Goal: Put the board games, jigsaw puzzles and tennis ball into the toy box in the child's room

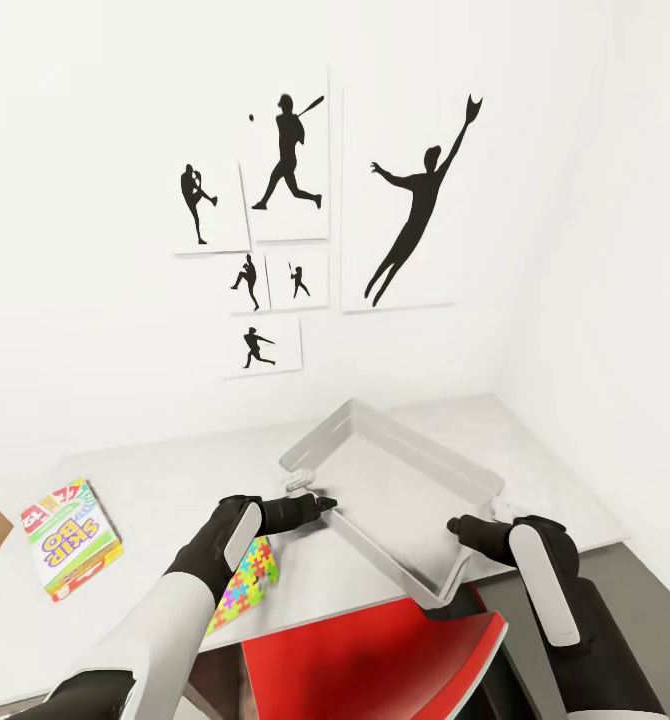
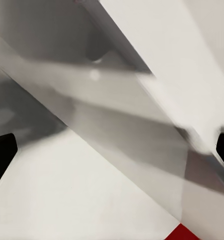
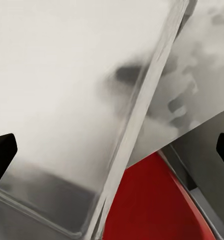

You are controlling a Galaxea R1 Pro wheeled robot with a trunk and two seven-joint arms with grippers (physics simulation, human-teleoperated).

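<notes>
The toy box [image 1: 405, 495], light grey and empty, sits tilted at the near edge of the table [image 1: 175, 480], with one corner hanging over the edge. My left gripper [image 1: 320, 503] is open at the box's near-left rim [image 2: 117, 100]. My right gripper [image 1: 457, 526] is open at the box's near-right rim [image 3: 137, 115]. One board game [image 1: 70, 537], a Skip-Bo box, lies flat at the table's left. A jigsaw puzzle [image 1: 243, 590] lies partly under my left forearm. The tennis ball and the bed are out of view.
A red chair seat [image 1: 375, 660] stands just below the table's edge, under the box's hanging corner. The dark grey wing [image 1: 640, 590] runs along the right. The white wall with black sports silhouettes [image 1: 290, 160] closes off the back, and a corner wall closes the right.
</notes>
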